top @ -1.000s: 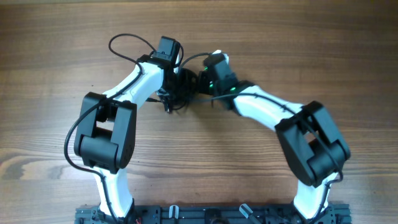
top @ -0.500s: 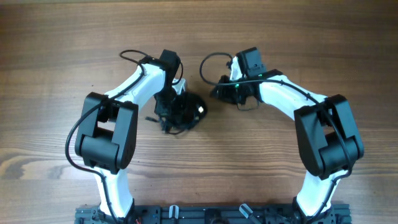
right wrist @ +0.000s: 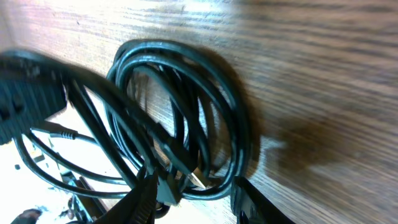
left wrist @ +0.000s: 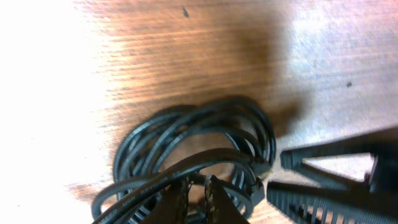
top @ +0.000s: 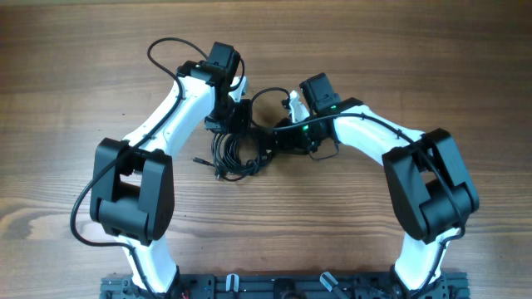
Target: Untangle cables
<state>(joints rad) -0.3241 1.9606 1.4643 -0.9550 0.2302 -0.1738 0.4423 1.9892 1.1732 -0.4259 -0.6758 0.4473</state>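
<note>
Left gripper (left wrist: 196,186) reaches down from a bent arm, its fingers nearly together, pinching one strand of the cables (left wrist: 202,112), a loose black coil on the table (top: 374,50) between both arms. Right gripper (right wrist: 194,182) stands parted astride several loops. Plug ends are blurred, and the wrist views cut the coil off.

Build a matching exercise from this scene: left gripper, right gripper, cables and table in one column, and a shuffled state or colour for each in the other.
Column one
1. left gripper
2. right gripper
3. cables
4. table

Column two
A. brown wood grain
B. jaws partly open, cable strands between them
C. black, coiled in a bundle
D. jaws nearly together at a cable strand

Pairs: 1-D, 2-B, 3-C, 4-A
</note>
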